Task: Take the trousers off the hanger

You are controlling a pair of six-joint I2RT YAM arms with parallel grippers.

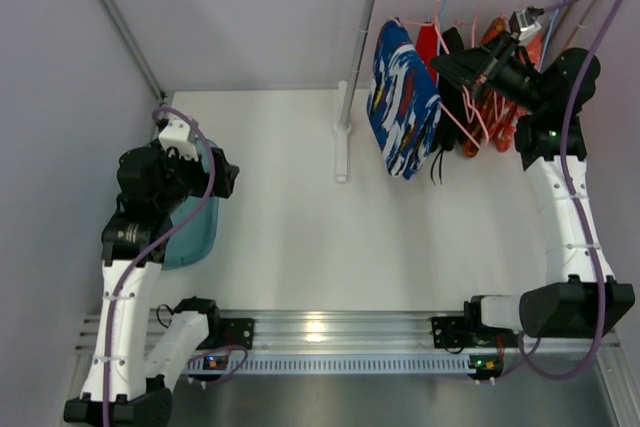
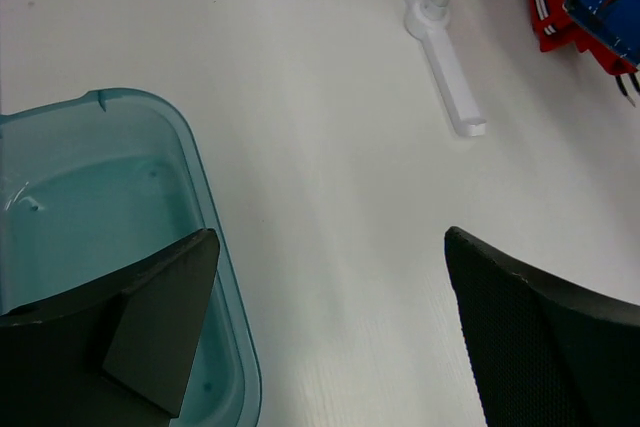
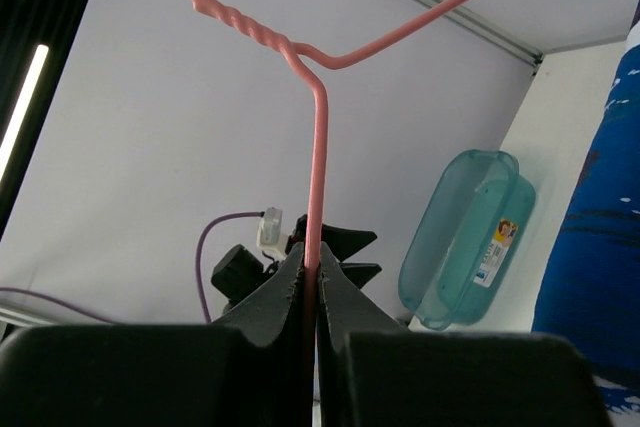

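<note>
The blue patterned trousers (image 1: 405,102) hang from the rail at the back right, and their blue cloth shows at the right edge of the right wrist view (image 3: 600,247). My right gripper (image 1: 441,66) reaches in just right of them. Its jaws are shut on the thin pink wire of the hanger (image 3: 321,147), which runs up from between the fingertips (image 3: 313,265) to a twisted fork. My left gripper (image 1: 222,179) is far off at the left above a teal bin. It stands open over the bin's edge with nothing between its fingers.
A teal plastic bin (image 1: 195,232) lies on the table under my left arm. The white rack post (image 1: 350,67) and its foot (image 2: 450,77) stand left of the trousers. A red garment (image 1: 428,42) and orange garments (image 1: 500,112) hang behind them.
</note>
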